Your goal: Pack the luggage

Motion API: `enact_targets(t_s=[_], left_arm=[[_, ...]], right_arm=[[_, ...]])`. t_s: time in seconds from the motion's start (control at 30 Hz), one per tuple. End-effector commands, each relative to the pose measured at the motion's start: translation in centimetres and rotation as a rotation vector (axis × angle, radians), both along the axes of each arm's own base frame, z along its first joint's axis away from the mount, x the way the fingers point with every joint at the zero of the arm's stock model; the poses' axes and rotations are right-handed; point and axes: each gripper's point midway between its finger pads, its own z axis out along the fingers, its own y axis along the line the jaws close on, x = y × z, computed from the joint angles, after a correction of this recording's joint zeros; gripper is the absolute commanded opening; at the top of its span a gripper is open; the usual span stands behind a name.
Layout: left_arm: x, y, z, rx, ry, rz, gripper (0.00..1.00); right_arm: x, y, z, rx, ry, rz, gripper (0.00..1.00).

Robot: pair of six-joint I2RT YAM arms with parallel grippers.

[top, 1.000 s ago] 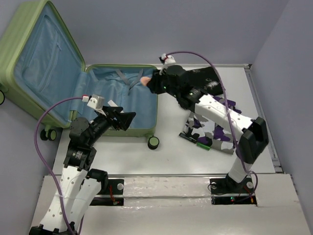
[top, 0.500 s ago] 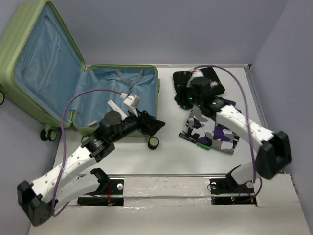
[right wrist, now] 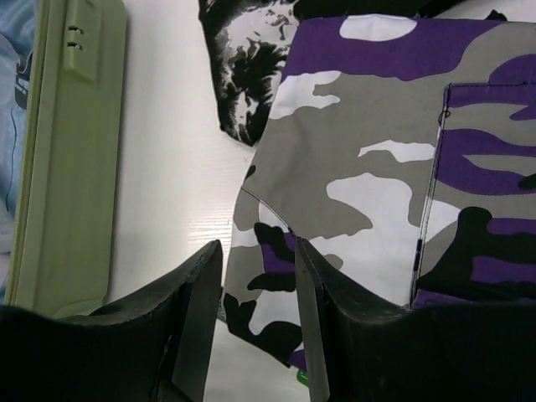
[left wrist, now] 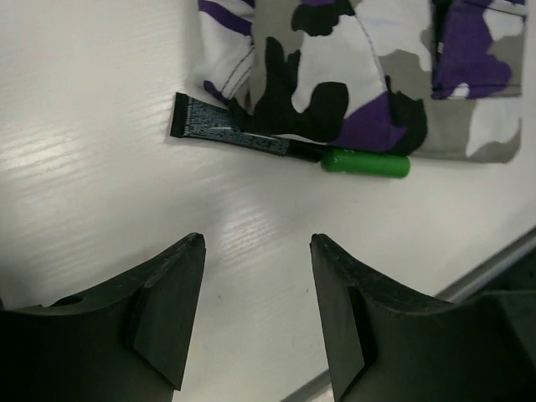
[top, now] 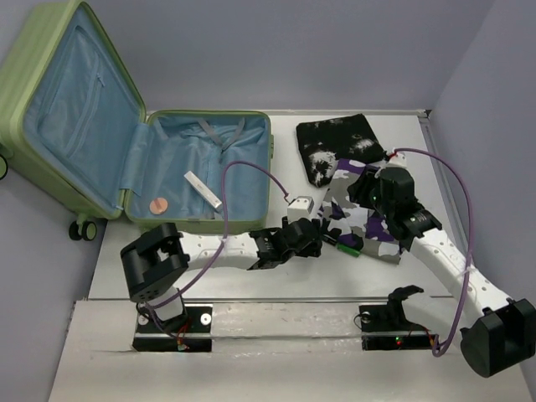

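Observation:
The luggage (top: pixel 100 126) lies open at the left, a light-green shell with blue lining; its green rim (right wrist: pixel 71 151) shows in the right wrist view. My left gripper (top: pixel 321 231) (left wrist: pixel 257 251) hovers open over bare table, just short of a black tube with a green cap (left wrist: pixel 366 162) (top: pixel 343 244). The tube lies against the edge of a purple, grey and white camouflage garment (top: pixel 373 218) (left wrist: pixel 352 75). My right gripper (top: pixel 358 194) (right wrist: pixel 257 251) is open above that garment's (right wrist: pixel 377 184) left edge, holding nothing.
A black-and-white garment (top: pixel 339 146) (right wrist: pixel 251 59) lies beyond the camouflage one. Inside the luggage base rest a white stick (top: pixel 203 191) and a round pinkish disc (top: pixel 157 204). A luggage wheel (top: pixel 82 228) sits at the table's left edge.
My left arm swung right from the luggage to the table beside the tube, its jaws narrowing. My right arm drew back from the luggage to over the camouflage garment. The disc now lies in the luggage.

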Motion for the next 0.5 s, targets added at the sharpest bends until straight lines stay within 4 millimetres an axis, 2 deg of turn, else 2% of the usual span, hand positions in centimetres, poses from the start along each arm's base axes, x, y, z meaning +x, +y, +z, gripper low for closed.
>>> enact_targets(t_s=[0.0,0.17,0.33,0.47], left_arm=[[3.6,-1.5,2.4,-0.155,-0.054,0.244,0.64],[5.3,-2.3,0.3,-0.156,-0.05,0.324,0.63],[6.3,-2.8,-2.4,-0.12,-0.03,0.339,0.57],[6.7,-3.0,-3.3,-0.123,-0.018,0.34,0.54]], right_arm=[[-0.1,0.6,2.0,0.046,-0.062,0.037,0.46],[-0.7,1.0,2.4,0.049,-0.075,0.08,0.46],[-1.1,1.5,2.6,0.054,-0.081,0.113,0.46],[-1.2,1.7,2.3,0.056,-0.072,0.13,0.46]])
